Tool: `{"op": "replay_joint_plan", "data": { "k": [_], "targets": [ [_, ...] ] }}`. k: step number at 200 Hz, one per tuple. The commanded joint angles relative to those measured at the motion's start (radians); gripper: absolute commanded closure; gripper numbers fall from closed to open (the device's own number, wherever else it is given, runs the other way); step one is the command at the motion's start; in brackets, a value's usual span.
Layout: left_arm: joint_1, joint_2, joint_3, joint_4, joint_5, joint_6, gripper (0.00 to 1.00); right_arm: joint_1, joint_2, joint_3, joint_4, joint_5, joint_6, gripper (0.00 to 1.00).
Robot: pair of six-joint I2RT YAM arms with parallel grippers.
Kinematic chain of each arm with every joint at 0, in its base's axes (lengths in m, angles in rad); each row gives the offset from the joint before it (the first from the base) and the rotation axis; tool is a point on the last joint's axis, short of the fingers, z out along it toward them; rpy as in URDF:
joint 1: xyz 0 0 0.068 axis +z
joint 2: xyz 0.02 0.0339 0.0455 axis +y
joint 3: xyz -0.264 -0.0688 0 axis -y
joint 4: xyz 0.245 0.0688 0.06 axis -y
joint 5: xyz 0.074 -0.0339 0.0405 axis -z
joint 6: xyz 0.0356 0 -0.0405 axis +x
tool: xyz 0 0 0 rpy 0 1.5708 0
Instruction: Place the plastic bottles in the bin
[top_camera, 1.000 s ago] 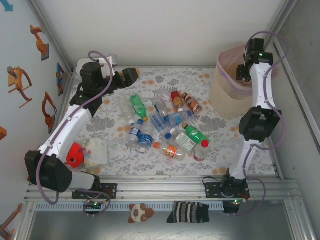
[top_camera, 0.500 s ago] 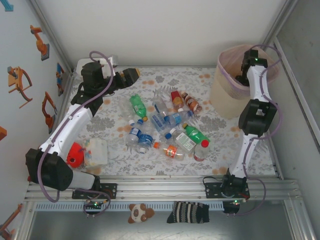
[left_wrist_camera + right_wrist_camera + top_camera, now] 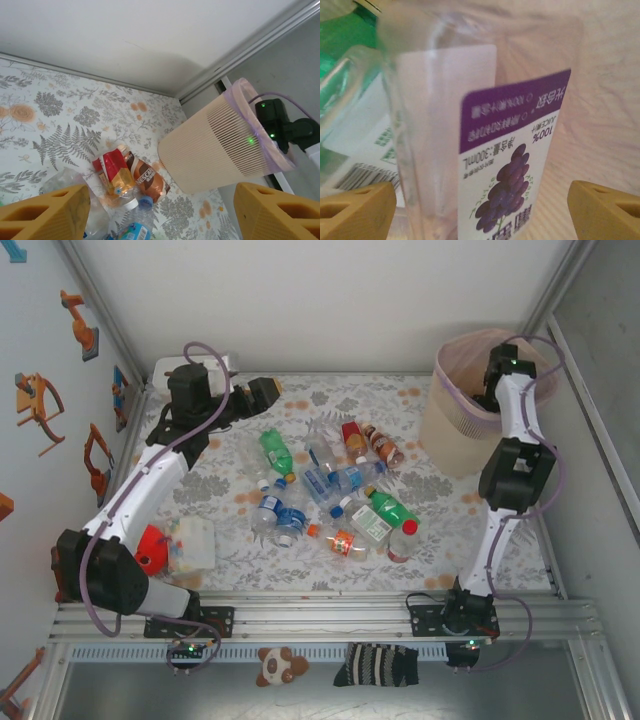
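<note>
Your left gripper (image 3: pixel 160 212): fingers apart, empty | your right gripper (image 3: pixel 480 205): in bin (image 3: pixel 450 418), fingers wide apart, grape-label bottle (image 3: pixel 512 165) between them

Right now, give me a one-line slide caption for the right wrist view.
Right hand open at a clear grape-juice bottle in the pink-lined bin, a green bottle beside it.

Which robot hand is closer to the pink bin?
Right. The right gripper reaches down inside the bin, just above bottles lying in it. The left gripper hangs over the far left side of the table, far across from the bin.
</note>
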Motion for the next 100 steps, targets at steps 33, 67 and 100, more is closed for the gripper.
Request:
{"op": "replay_joint_plan", "data": {
  "k": [33,67,100],
  "targets": [
    [0.004,0.029,0.048,-0.145,-0.085,0.037,0.26,-0.005,-0.154,-0.043,0.045,-0.046,0.022,0.10],
    [0.003,0.047,0.052,-0.178,-0.077,0.032,0.26,-0.006,-0.228,-0.085,0.072,-0.073,0.035,0.10],
    [0.001,0.061,0.050,-0.249,-0.114,0.050,0.27,-0.006,-0.320,-0.139,0.123,-0.132,0.062,0.12]
  ]
}}
